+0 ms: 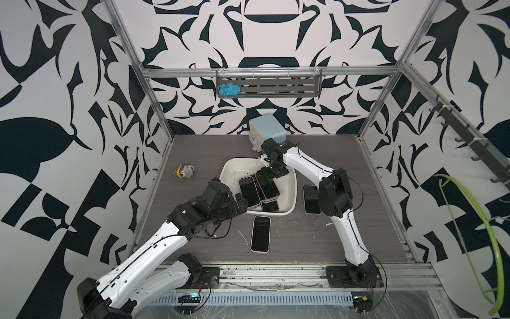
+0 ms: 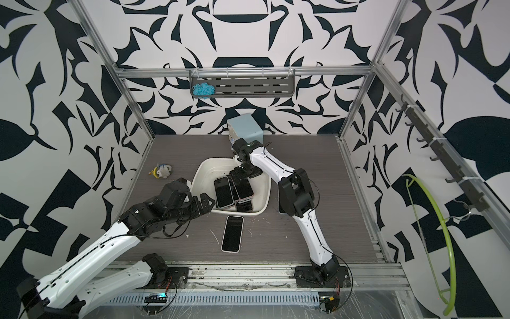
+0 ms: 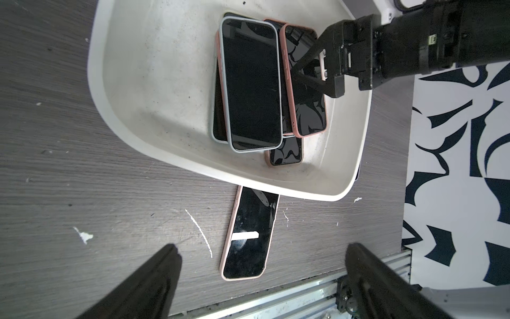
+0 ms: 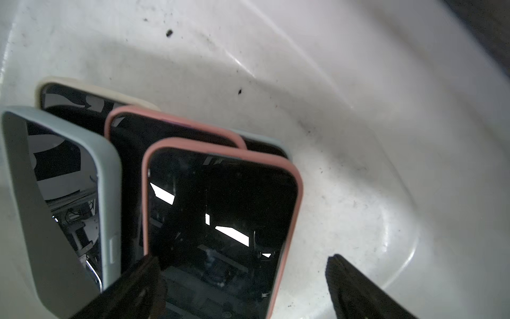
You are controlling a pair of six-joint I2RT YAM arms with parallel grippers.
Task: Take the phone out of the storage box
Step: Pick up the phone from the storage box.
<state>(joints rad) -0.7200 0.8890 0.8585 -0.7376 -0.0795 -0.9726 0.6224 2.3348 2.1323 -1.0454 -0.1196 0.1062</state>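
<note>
The storage box (image 1: pixel 229 165) (image 2: pixel 204 171) is a shallow white tub mid-table, holding several stacked phones. On top lie a pink-cased phone (image 4: pixel 220 221) (image 3: pixel 306 110) and a light-blue-cased phone (image 1: pixel 249 193) (image 3: pixel 251 82). My right gripper (image 4: pixel 241 261) (image 1: pixel 265 176) is open and lowered into the box, straddling the far end of the pink-cased phone. One finger is beside its edge and the other over bare tub floor. My left gripper (image 3: pixel 261 248) (image 1: pixel 240 204) is open by the box's near-left rim, holding nothing.
A pink-cased phone (image 1: pixel 260 233) (image 3: pixel 248 234) lies on the table in front of the box. Another phone (image 1: pixel 311 198) lies right of it, partly behind the right arm. A light-blue drawer unit (image 1: pixel 269 129) stands at the back, a small toy (image 1: pixel 186 171) to the left.
</note>
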